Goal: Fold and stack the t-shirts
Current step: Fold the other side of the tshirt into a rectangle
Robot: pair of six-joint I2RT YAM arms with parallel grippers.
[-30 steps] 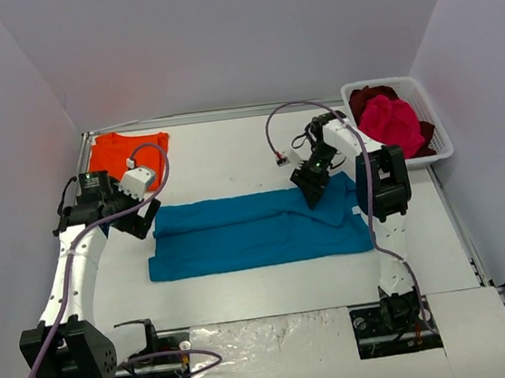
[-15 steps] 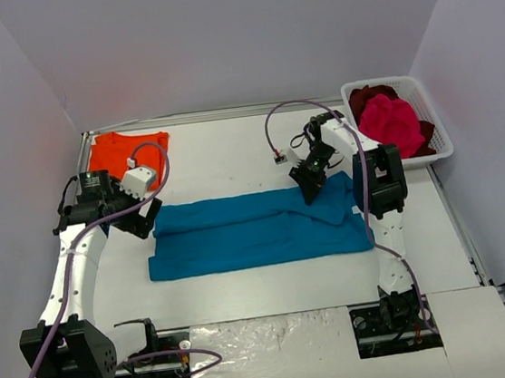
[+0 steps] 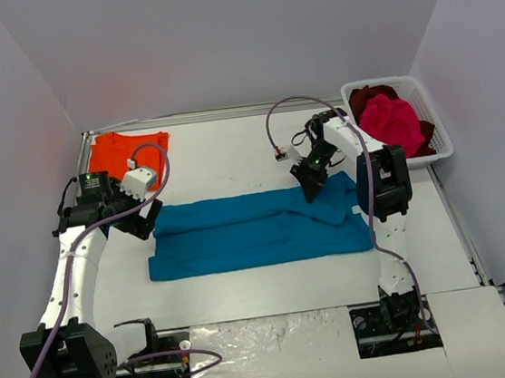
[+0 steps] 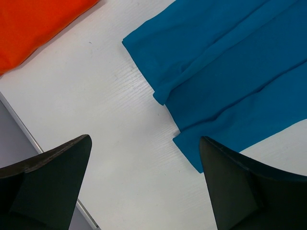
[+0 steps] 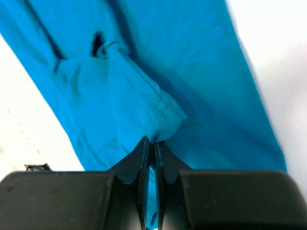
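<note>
**Teal-blue cloth short-sleeved t-shirt [image 3: 257, 229] pinched by right gripper [image 5: 152, 143]**

Teal tee lies as a long, partly folded band across the middle of the white table [image 3: 230, 155]. Right gripper's fingers are pressed together on a stitched hem fold near the shirt's far right end. Left gripper [image 4: 144, 143] has its jaws spread wide and holds nothing, poised over bare table just beside the shirt's left end. Flat orange cloth t-shirt [image 3: 125, 153] lies at the far left corner. Magenta-pink cloth tee [image 3: 391, 123] sits heaped on a dark red tee [image 3: 365, 98] in the white plastic slotted basket [image 3: 438, 136], far right.
</note>
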